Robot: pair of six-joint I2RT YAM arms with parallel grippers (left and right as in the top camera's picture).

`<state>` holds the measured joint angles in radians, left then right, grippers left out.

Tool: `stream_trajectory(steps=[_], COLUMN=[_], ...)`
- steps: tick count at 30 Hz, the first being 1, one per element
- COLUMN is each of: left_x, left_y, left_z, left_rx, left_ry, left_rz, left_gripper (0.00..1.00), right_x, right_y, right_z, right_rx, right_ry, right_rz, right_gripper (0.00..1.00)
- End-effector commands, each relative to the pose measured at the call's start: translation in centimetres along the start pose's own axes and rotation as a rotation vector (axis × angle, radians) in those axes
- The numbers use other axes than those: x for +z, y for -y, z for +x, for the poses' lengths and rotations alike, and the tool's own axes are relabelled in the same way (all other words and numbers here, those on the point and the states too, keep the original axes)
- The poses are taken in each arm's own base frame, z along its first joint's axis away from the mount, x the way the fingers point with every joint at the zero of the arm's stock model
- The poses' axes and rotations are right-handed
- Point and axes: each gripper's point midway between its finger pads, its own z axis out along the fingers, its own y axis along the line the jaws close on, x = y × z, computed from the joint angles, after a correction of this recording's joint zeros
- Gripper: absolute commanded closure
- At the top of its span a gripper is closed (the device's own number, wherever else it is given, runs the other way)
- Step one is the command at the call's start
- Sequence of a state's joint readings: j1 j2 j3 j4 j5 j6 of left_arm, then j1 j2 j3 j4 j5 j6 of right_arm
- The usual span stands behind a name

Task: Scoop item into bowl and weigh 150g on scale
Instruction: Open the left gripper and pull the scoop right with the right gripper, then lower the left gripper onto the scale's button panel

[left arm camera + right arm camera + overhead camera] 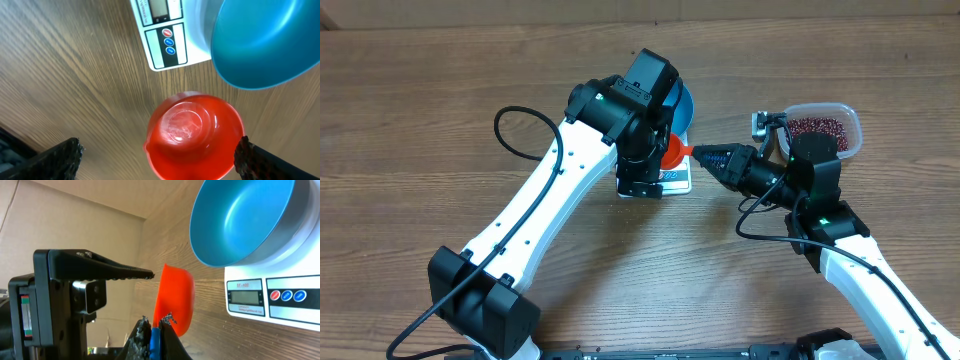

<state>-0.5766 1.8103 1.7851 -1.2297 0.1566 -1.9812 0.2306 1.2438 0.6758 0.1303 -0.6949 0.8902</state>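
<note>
Two white robot arms reach over one wooden table [420, 90]. At upper centre of the overhead view, one sky-blue bowl [684, 102] sits on one white scale [676, 181]. The right gripper [155, 330] is clamped tight on the blue handle of one orange-red scoop [192, 135], just beside the scale. The left gripper [159, 150] is spread wide above the scoop, gripping nothing. The dark red beans [817, 127] fill one clear container [855, 130] at upper right.
</note>
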Motion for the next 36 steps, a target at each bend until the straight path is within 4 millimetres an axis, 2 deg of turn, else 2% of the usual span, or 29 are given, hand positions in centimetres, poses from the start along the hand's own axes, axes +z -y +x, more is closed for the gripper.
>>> stream_trajectory(steps=[1, 10, 14, 23, 24, 27, 29, 30, 34, 35, 36], left_x=[-0.7, -1.1, -1.2, -1.3, -1.3, -1.4, -1.4, -1.4, -1.5, -1.5, -1.5], left_y=[0.8, 1.5, 1.8, 1.9, 2.0, 2.2, 2.3, 2.4, 2.4, 2.4, 2.4], left_z=[-0.6, -3.2, -3.9, -4.4, -4.6, -5.2, -5.5, -5.7, -5.8, -5.8, -5.8], left_rx=[0.214, 0.598, 0.679, 0.861, 0.875, 0.938, 1.021, 1.055, 1.178, 1.194, 1.202], left_ry=[0.032, 0.059, 0.067, 0.087, 0.100, 0.141, 0.163, 0.171, 0.181, 0.181, 0.180], left_rz=[0.032, 0.018, 0.018, 0.010, 0.008, -0.001, -0.010, -0.015, -0.028, -0.030, -0.030], left_gripper=[0.00, 0.00, 0.00, 0.00, 0.03, 0.14, 0.28, 0.36, 0.86, 0.95, 0.96], right_x=[0.0, -1.4, -2.7, -6.0, -6.3, -7.2, -7.9, -8.1, -8.3, -8.4, -8.4], right_y=[-0.8, -0.7, -0.3, 2.0, 2.3, 3.3, 3.9, 4.2, 4.5, 4.5, 4.5], right_z=[-0.7, -1.1, -1.4, -2.2, -2.2, -2.5, -2.6, -2.6, -2.7, -2.7, -2.7], right_rx=[-0.046, -0.064, -0.082, -0.056, -0.051, -0.023, 0.009, 0.020, 0.031, 0.037, 0.039], right_ry=[0.027, 0.087, 0.139, 0.280, 0.292, 0.337, 0.368, 0.377, 0.389, 0.392, 0.393], right_rz=[-0.003, 0.061, 0.126, 0.322, 0.343, 0.402, 0.441, 0.456, 0.473, 0.473, 0.472], right_gripper=[0.96, 0.96, 0.96, 0.96, 0.96, 0.96, 0.96, 0.96, 0.96, 0.96, 0.96])
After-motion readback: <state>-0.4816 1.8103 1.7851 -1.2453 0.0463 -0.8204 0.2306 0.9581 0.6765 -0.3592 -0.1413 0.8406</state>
